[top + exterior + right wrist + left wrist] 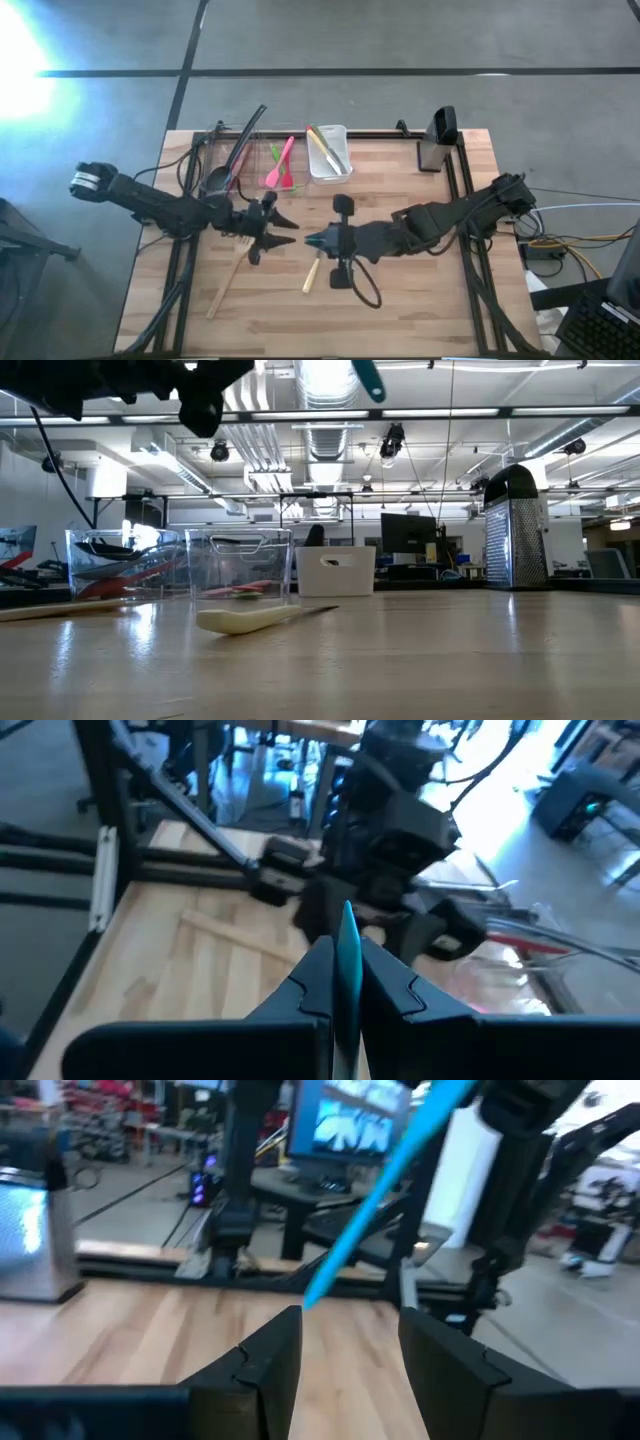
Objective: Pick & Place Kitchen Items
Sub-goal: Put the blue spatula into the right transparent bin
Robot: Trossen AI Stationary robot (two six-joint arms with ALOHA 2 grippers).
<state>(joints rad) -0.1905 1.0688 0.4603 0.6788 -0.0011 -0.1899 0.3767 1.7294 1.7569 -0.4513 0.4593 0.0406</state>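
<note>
High view centre: the right hand (312, 240) is clenched on a teal utensil (347, 955), lifted off the counter (420, 300), facing the released left hand (290, 232); a handover or carry to a bin (328, 152) seems next.

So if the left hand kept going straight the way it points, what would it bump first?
Probably the blue stick that the right hand holds shut. It crosses just ahead of the open left hand; how far ahead is hard to judge.
</note>
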